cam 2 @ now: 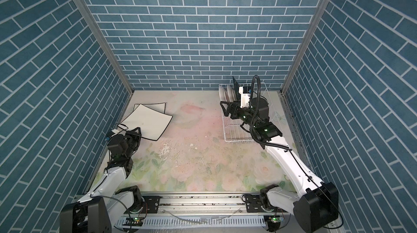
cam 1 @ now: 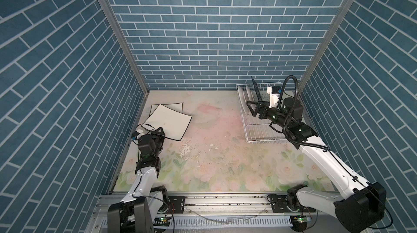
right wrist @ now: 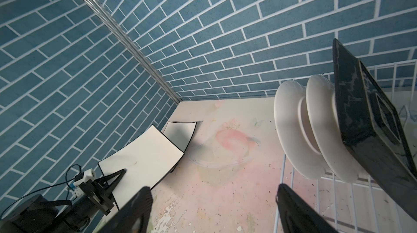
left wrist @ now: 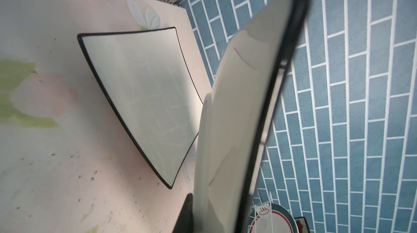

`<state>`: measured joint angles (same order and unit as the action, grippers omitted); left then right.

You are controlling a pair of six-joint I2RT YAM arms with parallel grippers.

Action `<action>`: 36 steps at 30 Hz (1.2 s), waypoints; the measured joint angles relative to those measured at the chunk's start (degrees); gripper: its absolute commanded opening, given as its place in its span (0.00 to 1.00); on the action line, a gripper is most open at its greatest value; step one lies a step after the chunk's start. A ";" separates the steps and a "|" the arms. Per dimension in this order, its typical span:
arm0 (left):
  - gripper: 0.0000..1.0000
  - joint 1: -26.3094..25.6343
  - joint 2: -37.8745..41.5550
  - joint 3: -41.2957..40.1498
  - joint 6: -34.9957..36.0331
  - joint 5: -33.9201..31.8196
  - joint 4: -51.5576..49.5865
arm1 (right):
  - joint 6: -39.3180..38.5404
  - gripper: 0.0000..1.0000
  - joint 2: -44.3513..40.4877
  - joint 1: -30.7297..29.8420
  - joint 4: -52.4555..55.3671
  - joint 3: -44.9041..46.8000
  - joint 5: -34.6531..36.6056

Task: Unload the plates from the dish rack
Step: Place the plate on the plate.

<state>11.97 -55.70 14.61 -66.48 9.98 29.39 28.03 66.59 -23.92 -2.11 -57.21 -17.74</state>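
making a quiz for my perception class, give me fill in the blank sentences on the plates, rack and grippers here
1. The dish rack holds ___ plates in all.
2. The left gripper is shut on a black-rimmed plate whose shape is ___.
3. The right gripper, over the rack, has its jaws ___.
4. Beside the black plate stand two ___ white plates.
Missing words: three; square; open; round.
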 measured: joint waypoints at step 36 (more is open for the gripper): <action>0.00 2.38 -27.91 4.66 -7.58 -8.92 19.82 | -2.64 0.87 -0.35 3.02 3.82 1.79 -0.79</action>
<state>14.35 -83.61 19.27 -74.06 1.06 49.21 25.39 66.24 -20.91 1.72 -55.42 -18.52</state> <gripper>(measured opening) 0.159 0.870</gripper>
